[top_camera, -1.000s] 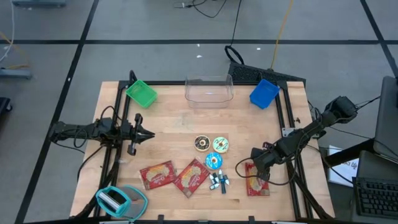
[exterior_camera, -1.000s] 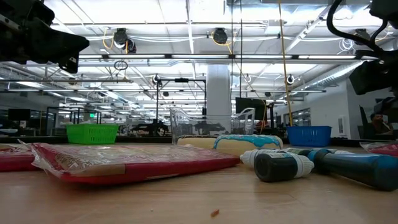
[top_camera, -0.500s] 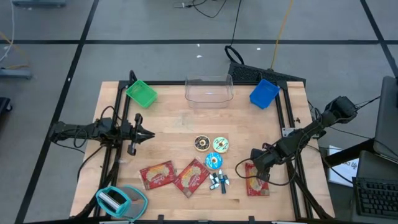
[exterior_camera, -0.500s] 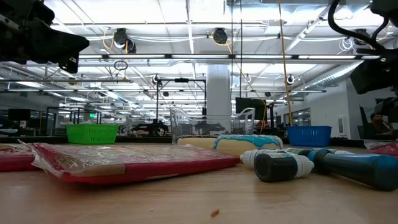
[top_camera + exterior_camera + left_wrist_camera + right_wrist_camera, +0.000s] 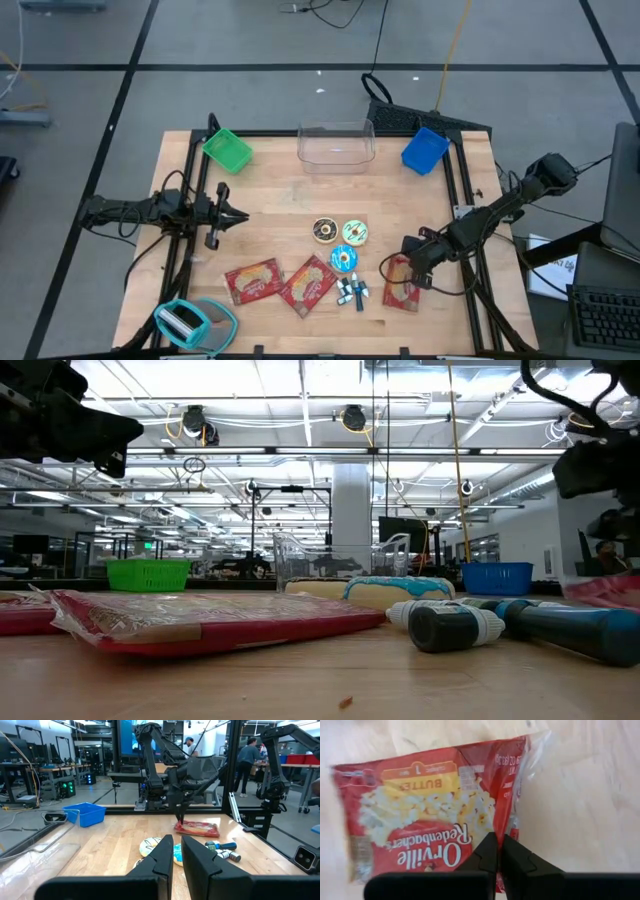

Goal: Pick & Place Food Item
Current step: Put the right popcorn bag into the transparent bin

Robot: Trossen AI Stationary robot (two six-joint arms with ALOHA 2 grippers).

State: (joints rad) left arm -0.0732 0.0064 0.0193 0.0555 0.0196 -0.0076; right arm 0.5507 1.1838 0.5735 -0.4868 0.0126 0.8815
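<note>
Left arm (image 5: 150, 210): dark, slender, jointed links with loose black cable looped alongside. Left gripper (image 5: 238, 215): black, tapering to a point; from its wrist camera, two flat matte-black fingers (image 5: 160, 860) with squared tips. Right arm (image 5: 500, 215): same dark finish, bulkier rounded joint housing at its outer end, black cable trailing. Right gripper (image 5: 410, 268): black, blocky body.

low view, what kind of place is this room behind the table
Most likely a robotics lab or open workshop floor. Long ceiling light strips run over rows of metal frames and benches, a second robot arm rig stands beyond the wooden table, and people work at stations farther back.
</note>
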